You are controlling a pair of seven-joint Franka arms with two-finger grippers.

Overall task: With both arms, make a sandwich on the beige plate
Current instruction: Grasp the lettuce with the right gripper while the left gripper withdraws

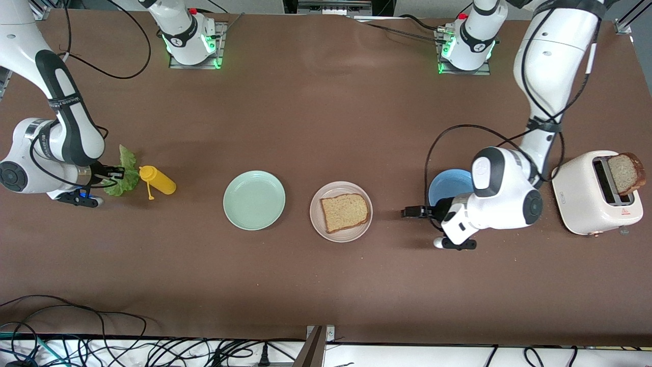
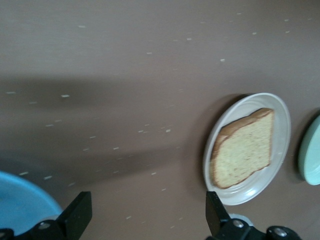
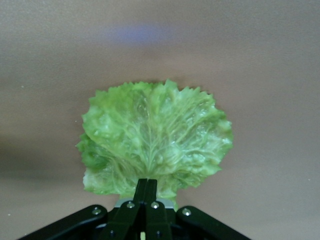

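right pincer (image 1: 118,174) pinched on ruffled green lettuce leaf (image 1: 124,173) on the table | round pinkish-beige plate (image 1: 326,225) holds one brown bread slice (image 1: 345,211) | left pincer (image 1: 411,211) spread, moving | second slice (image 1: 626,173) in white toaster (image 1: 586,199) (lettuce, top slice left)

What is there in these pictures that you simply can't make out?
- Front view: much of the blue plate is covered by the left arm.
- Front view: the toaster hides the lower part of its bread slice.
- Right wrist view: the right gripper, shut on the lettuce, covers its stem.
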